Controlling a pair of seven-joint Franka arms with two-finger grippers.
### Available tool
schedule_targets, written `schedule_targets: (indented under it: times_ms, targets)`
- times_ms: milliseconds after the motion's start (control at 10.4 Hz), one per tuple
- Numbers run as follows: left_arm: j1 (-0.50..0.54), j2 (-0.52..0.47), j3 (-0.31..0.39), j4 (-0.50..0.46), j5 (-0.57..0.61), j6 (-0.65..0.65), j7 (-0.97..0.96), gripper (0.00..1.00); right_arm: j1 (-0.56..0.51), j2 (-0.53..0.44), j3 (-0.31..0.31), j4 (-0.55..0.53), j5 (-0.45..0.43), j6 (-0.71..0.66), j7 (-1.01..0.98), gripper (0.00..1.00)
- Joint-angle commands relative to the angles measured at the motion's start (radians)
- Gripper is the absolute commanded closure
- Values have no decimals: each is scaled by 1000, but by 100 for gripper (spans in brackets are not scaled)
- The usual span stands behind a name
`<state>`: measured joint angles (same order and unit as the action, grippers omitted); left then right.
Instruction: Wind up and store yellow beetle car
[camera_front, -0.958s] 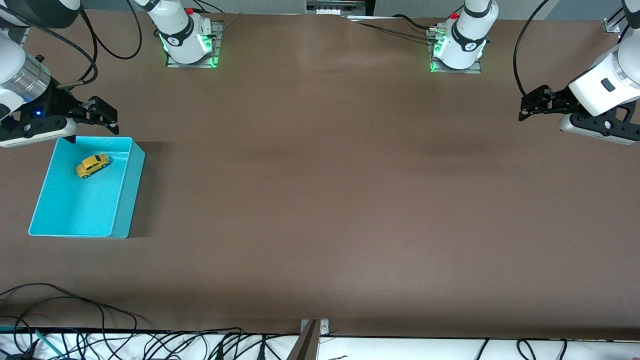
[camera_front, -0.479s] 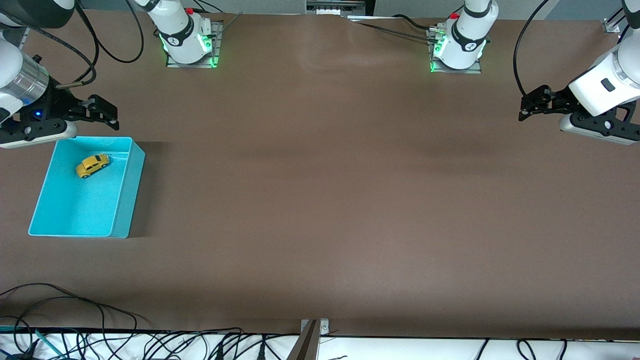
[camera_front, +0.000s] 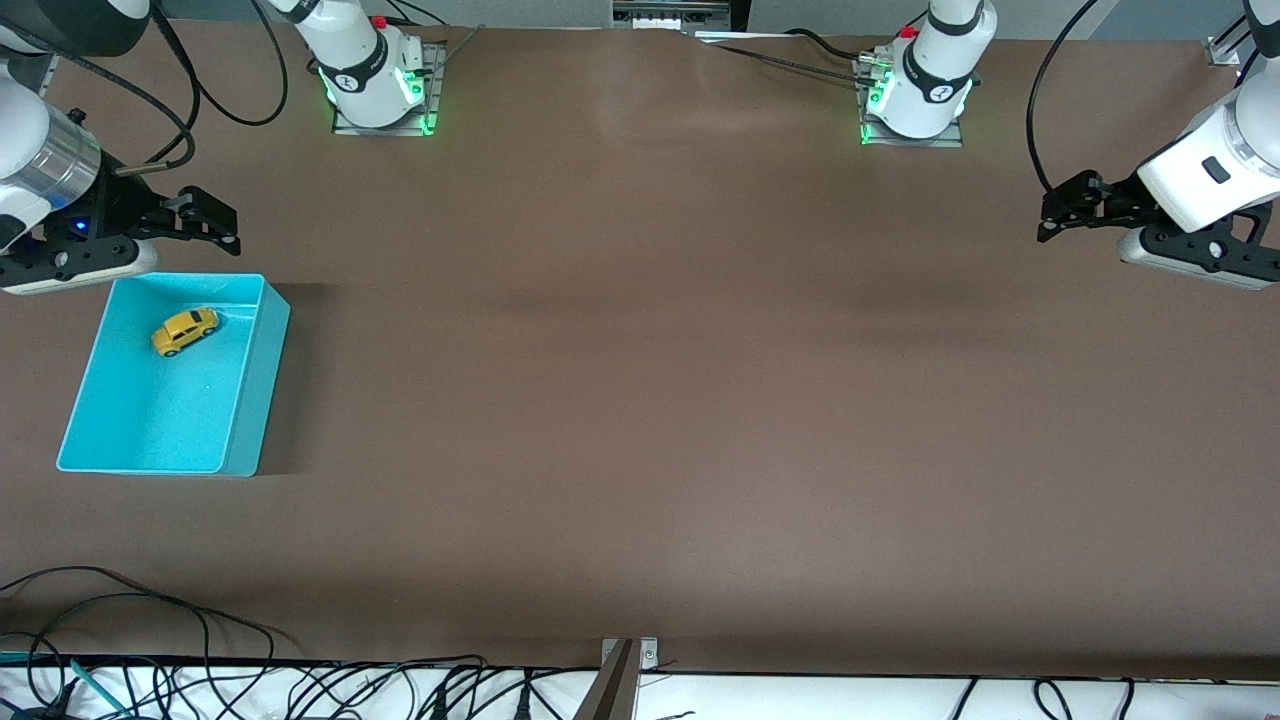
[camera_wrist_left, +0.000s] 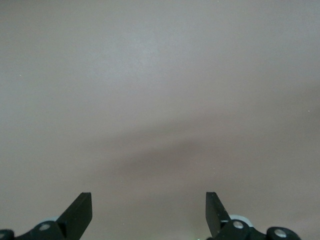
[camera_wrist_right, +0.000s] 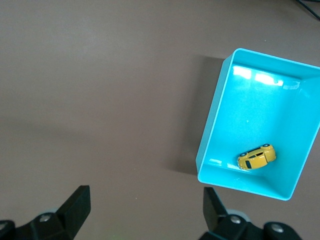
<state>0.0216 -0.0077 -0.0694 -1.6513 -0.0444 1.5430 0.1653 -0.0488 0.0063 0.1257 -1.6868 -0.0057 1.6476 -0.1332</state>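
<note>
The yellow beetle car (camera_front: 185, 331) sits on its wheels in the teal bin (camera_front: 262, 375), lying slantwise. The right gripper (camera_front: 212, 232), empty with fingers spread, hovers just past the bin's rim; the left gripper (camera_front: 1062, 208), also spread, waits over bare counter (camera_front: 650, 400).

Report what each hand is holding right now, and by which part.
Nothing is held. The right hand and left hand are open and empty; the yellow beetle car sits in the teal bin.
</note>
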Motion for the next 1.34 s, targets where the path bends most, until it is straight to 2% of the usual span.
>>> schedule_targets:
  times_ms: [0, 1245]
  targets:
    - [5, 3, -6, 19, 9, -20, -9, 0, 17, -3, -11, 19, -5, -19, 14, 0]
    - [6, 3, -6, 19, 9, -20, -7, 0, 15, 3, -11, 24, -8, -23, 9, 0]
